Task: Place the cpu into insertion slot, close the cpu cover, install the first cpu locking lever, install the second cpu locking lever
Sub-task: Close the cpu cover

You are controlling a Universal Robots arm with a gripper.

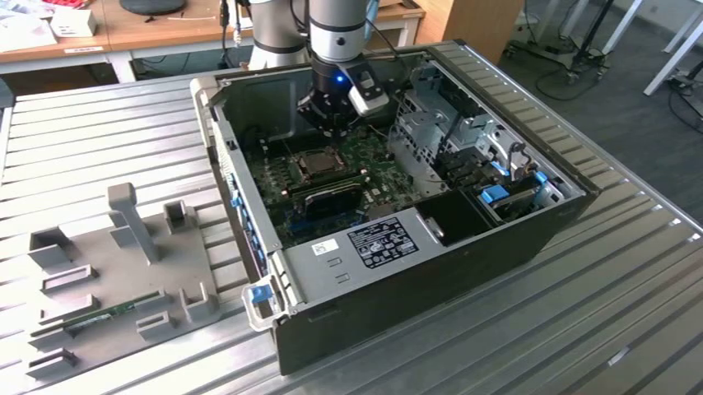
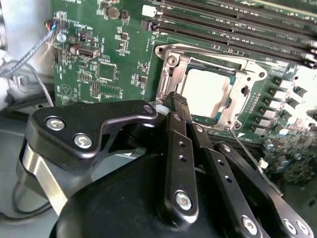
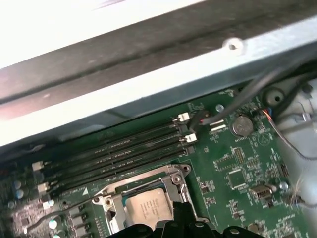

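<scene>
The cpu (image 2: 208, 94) lies flat in the insertion slot (image 2: 166, 74), its pale metal top showing through the cut-out of the cpu cover (image 2: 238, 84). The silvery cover is down over the chip. My gripper (image 2: 179, 101) is shut, its black fingertips pressed together at the socket's edge beside the cover. A thin wire lever (image 2: 245, 146) runs out from the socket's side next to the fingers. In the first wrist view the cpu (image 3: 146, 208) sits just past the gripper (image 3: 178, 220). In the exterior view the gripper (image 1: 329, 123) hangs inside the open computer case, just above the slot (image 1: 313, 164).
Long black memory slots (image 3: 114, 153) run beside the socket. The case wall (image 1: 220, 123) and the metal drive cage (image 1: 462, 140) close in on either side of the arm. A grey fixture (image 1: 110, 271) holding a green memory stick (image 1: 110, 315) lies on the slatted table at the exterior view's left.
</scene>
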